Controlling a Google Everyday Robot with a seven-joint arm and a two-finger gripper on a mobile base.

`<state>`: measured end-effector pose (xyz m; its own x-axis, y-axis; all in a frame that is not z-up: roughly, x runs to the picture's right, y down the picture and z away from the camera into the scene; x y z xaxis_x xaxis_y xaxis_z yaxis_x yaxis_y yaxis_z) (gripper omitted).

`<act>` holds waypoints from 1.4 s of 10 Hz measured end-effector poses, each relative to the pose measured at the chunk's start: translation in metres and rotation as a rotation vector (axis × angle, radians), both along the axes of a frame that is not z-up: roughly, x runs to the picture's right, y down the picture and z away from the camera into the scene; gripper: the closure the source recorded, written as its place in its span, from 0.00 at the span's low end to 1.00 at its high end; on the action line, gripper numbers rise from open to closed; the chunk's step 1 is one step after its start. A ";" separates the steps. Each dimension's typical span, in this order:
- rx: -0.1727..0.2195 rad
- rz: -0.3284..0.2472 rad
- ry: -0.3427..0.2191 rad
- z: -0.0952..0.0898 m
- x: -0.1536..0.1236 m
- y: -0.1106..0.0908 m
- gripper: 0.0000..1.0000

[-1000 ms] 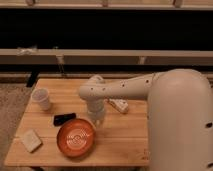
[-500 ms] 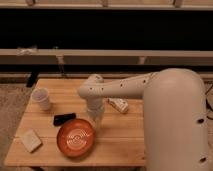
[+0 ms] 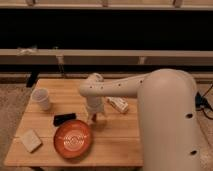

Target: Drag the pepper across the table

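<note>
Your end effector has only shifted a little, still low over the table, but its fingers now look spread, gripping nothing — reads like a release. Can't spot the pepper — probably hidden under it, beside the plate.

Indoor room that reads as an office or robot test space, not a home: a light butcher-block table stands on speckled carpet, a long pale ledge runs along a wall of dark panels, and cables trail at the right edge. A bulky white robot arm reaches over the table, its gripper low near the tabletop's middle
</note>
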<state>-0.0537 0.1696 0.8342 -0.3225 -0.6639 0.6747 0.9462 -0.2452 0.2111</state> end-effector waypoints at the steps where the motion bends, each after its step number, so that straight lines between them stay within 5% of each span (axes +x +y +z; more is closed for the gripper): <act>1: 0.006 -0.003 -0.010 0.005 -0.004 -0.003 0.20; 6: 0.020 -0.007 -0.042 0.022 -0.017 -0.007 0.24; 14: 0.014 -0.003 -0.036 0.013 -0.013 -0.002 0.98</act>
<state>-0.0670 0.1676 0.8477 -0.3482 -0.6722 0.6534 0.9374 -0.2508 0.2415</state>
